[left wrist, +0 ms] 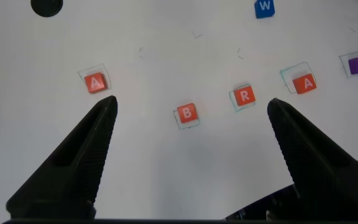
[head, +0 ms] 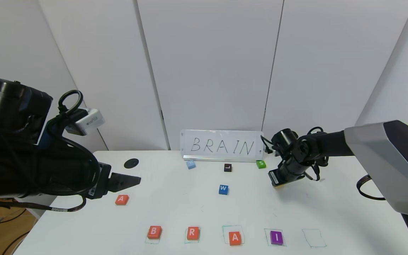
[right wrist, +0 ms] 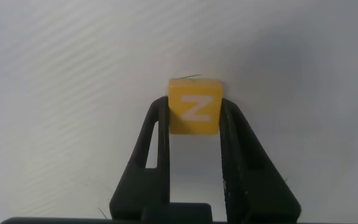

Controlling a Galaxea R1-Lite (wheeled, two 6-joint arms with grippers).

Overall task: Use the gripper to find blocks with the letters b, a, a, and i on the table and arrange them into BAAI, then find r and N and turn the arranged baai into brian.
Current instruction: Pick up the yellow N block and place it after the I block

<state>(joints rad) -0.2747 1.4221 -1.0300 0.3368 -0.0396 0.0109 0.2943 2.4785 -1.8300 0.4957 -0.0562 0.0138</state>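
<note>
Your right pincer (right wrist: 194, 112) is clenched on the yellow N block (right wrist: 193, 106), low over the tabletop (head: 331, 212) at its far right side, near the green S block (head: 261, 164). The block looks light, stiff and smooth-sided, so keep the squeeze square across its flat sides or it may twist. Your left pincer (left wrist: 188, 118) hangs released above the near row, by the spare A block (head: 121, 199).

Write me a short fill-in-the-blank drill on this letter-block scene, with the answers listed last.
1. The right gripper is closed on the ___ N block.
2. In the front row, the R block sits between the B block and the ___ block.
3. The green square beside the purple I block is ___.

Answers: yellow; A; empty
</note>
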